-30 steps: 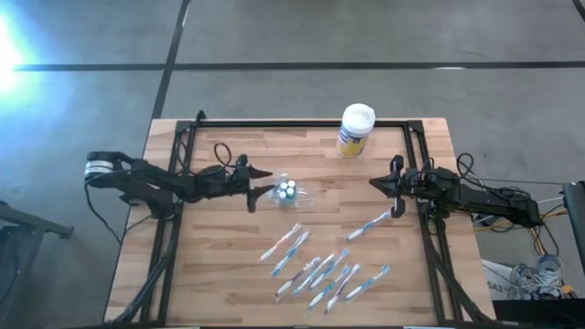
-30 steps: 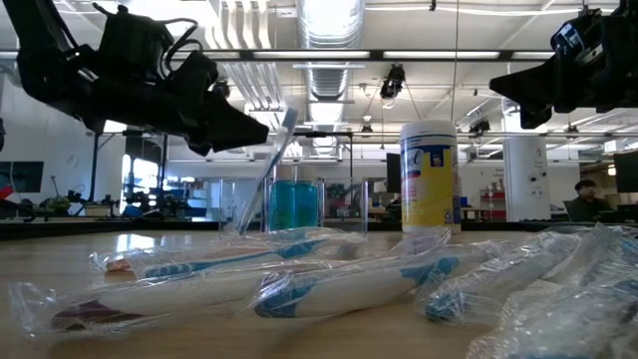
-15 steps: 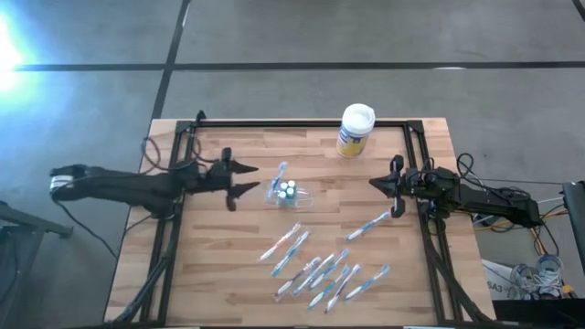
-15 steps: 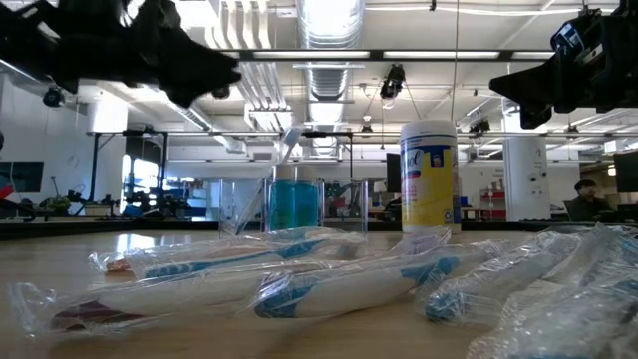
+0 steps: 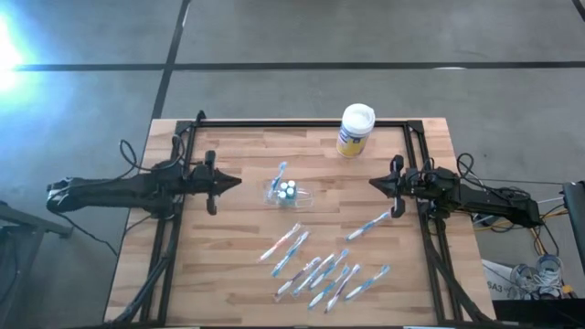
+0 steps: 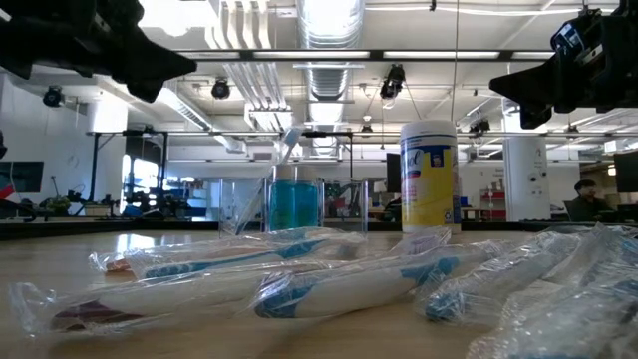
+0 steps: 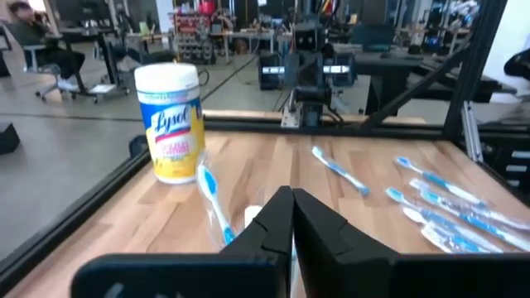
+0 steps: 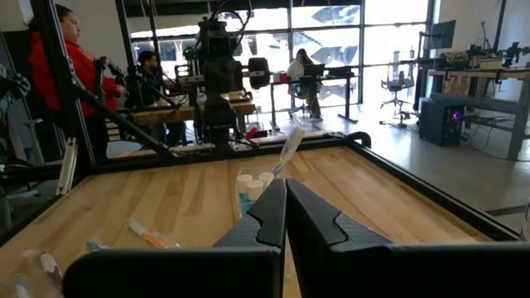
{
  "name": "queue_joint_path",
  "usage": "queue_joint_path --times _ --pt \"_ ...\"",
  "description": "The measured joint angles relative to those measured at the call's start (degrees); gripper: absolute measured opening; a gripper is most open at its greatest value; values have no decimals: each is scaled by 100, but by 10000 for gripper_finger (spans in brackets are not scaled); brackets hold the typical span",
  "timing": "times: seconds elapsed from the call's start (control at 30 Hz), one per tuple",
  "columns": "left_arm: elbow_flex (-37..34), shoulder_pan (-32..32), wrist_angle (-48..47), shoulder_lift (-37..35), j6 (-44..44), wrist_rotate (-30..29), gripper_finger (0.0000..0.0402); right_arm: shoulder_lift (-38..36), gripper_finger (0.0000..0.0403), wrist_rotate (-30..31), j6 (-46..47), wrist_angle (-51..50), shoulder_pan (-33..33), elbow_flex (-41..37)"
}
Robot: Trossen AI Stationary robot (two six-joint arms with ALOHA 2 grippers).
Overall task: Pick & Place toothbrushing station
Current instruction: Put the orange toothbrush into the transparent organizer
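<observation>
L arm is held high and stretched out across the table's left edge, wrist level, left gripper (image 5: 228, 182) pointing at the table's middle; its fingers (image 7: 286, 217) are pressed together, tips meeting, nothing between them. The toothbrushing station (image 5: 285, 191), a small clear holder, stands just ahead of those tips, apart from them; one toothbrush (image 5: 277, 173) leans out of it and white-capped teal tubes (image 5: 288, 188) sit inside. In the low view the holder (image 6: 292, 205) is upright mid-table w/ the brush slanting up.

R arm reaches in from the table's right edge, elbow back over the frame, right gripper (image 5: 375, 183) aimed toward the centre; fingers (image 8: 281, 207) clenched tip to tip, empty; holder well ahead of them, nothing touching.

Wrapped toothbrushes (image 5: 322, 270) lie scattered on the wood, off to the side of both sets of fingers, nearer the table's front; one more (image 5: 369, 223) lies close beside the R fingers.

Canister (image 5: 355, 130) stands at the far edge; white lid, yellow-blue label; "Lysol" reads on it (image 7: 174, 122) in the L wrist view; smaller print too fine to make out.
</observation>
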Motion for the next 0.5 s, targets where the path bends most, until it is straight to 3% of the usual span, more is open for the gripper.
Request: queue_joint_path --times 0.27,0.5 --pt "-265 0 -115 -434 214 2 6 -4 8 0 0 0 0 0" --pt "-953 0 127 -1146 263 2 12 -4 8 1 -5 0 0 0"
